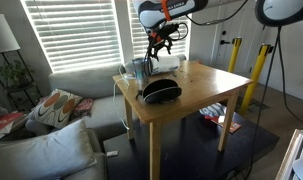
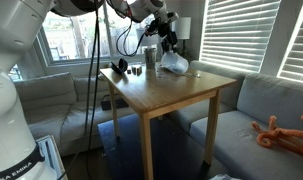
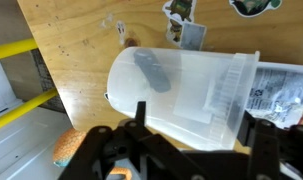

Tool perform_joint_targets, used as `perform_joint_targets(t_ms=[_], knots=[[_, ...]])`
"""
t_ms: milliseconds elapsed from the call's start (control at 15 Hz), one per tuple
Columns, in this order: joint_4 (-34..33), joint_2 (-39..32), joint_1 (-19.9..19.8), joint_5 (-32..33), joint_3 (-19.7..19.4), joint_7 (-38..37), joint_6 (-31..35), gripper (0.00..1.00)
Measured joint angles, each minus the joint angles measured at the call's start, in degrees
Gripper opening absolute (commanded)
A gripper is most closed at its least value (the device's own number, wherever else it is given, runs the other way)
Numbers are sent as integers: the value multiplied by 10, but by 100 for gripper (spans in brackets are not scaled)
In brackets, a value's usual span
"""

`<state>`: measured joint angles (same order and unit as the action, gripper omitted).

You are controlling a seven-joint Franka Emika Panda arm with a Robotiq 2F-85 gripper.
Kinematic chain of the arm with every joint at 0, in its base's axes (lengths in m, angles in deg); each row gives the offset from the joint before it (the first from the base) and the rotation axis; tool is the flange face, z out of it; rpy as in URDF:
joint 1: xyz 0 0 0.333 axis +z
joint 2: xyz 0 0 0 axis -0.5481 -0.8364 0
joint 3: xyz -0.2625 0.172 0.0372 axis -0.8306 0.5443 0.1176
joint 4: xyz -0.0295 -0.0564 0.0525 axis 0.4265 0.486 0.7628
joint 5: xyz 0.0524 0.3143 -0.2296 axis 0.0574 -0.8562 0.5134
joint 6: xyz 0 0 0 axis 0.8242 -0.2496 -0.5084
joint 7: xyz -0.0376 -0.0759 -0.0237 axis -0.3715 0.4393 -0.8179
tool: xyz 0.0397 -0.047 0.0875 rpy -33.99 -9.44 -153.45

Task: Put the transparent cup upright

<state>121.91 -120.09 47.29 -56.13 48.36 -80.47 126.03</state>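
The transparent cup [image 3: 181, 85] lies on its side on the wooden table [image 3: 71, 60], with its wider rim to the right in the wrist view. It shows as a whitish shape in both exterior views [image 1: 169, 63] [image 2: 175, 63]. My gripper [image 3: 201, 125] is open, with one finger near the cup's base end and the other just past its rim. It hangs close over the cup at the table's far side [image 1: 158, 47] [image 2: 164, 40]. I cannot tell whether the fingers touch the cup.
A blue-grey cup [image 1: 139, 70] [image 2: 149, 57] stands beside the lying cup. A wide black oval object [image 1: 161, 90] lies near the table edge. A printed clear wrapper [image 3: 283, 90] lies against the cup's rim. Sofas [image 1: 51, 120] flank the table. Yellow bars [image 3: 16, 50] stand beyond the edge.
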Motion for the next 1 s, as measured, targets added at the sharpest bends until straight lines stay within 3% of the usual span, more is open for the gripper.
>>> perform_joint_targets(t_ms=[133,267,467,800,1000], knots=[[0,-1,1,11,0,1,-1,36],[0,-2,4,16,0,3,-2,29],[-1,-3,7,37,0,7,-10,5],[-17,-2,11,66,-1,11,-18,0],[-24,-1,6,66,-4,11,-19,2]])
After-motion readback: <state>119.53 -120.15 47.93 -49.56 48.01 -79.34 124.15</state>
